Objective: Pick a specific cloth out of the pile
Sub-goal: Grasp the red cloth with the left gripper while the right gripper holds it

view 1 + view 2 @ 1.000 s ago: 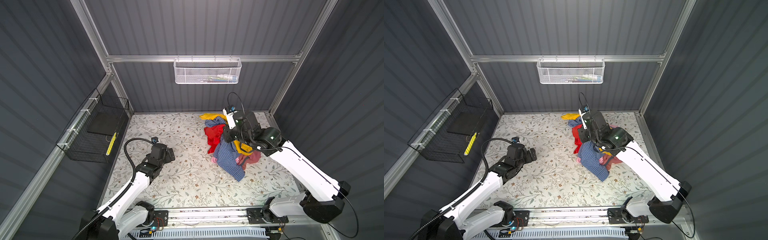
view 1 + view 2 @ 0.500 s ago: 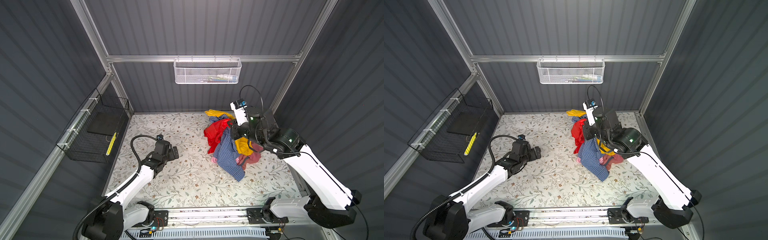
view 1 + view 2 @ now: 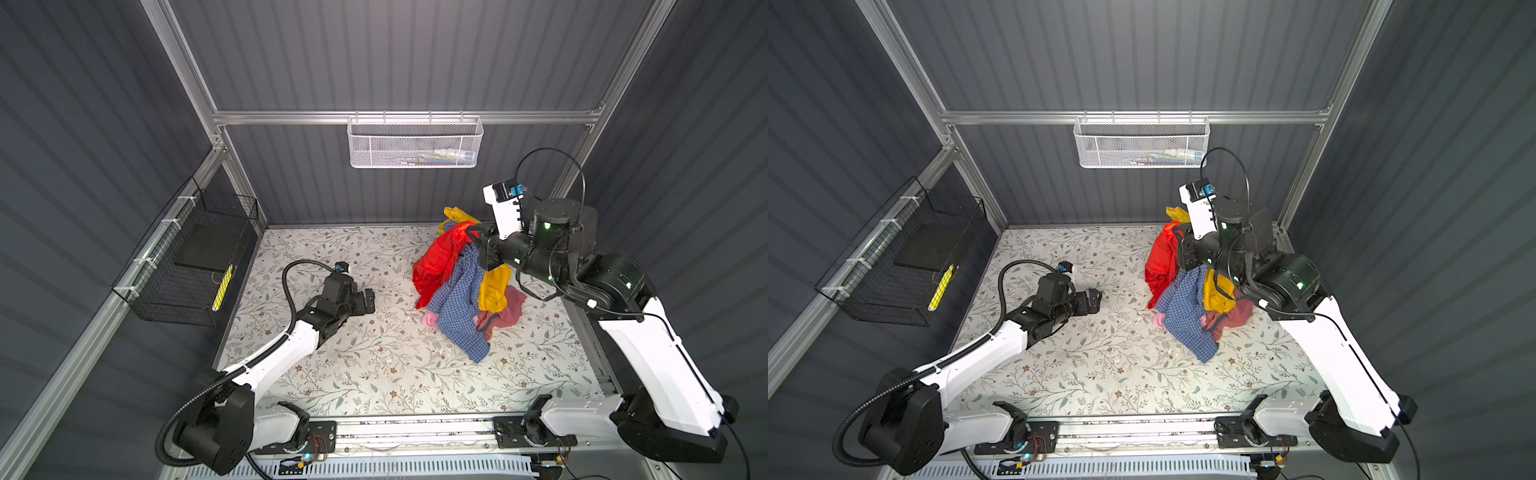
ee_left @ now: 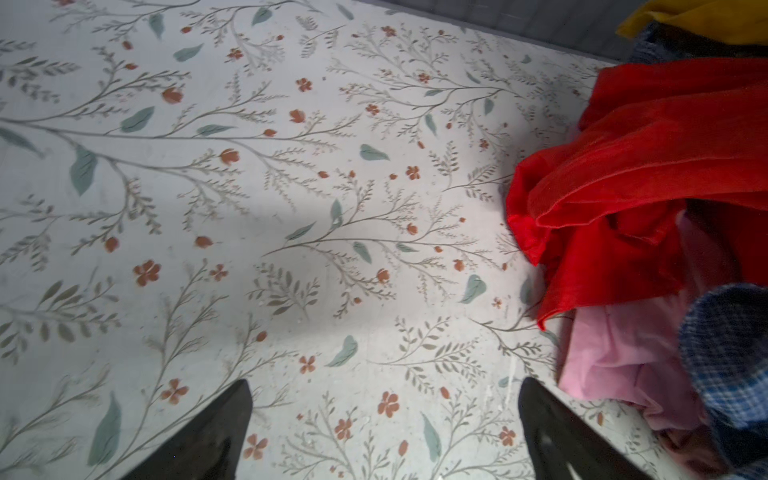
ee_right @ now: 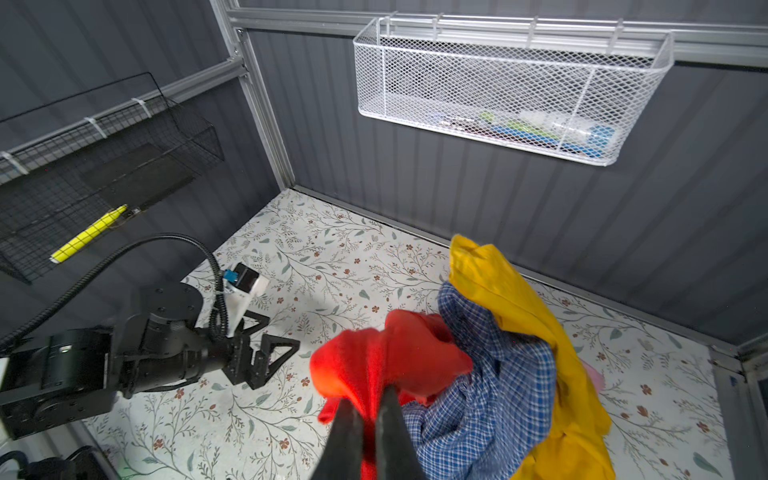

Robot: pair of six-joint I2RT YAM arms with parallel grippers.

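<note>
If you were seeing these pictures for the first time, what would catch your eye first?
The bright red-orange cloth, pinched in the shut right gripper, hangs raised at far right with the blue checked shirt and yellow garment draped alongside. The left gripper stands open low over the floral table, to their left.

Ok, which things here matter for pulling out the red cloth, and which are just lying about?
Job: red cloth, gripped by the shut right end effector; the pile (blue checked shirt, yellow garment, pink pieces); open left end effector.
Lying about: white mesh basket; black wire basket; yellow marker.
</note>
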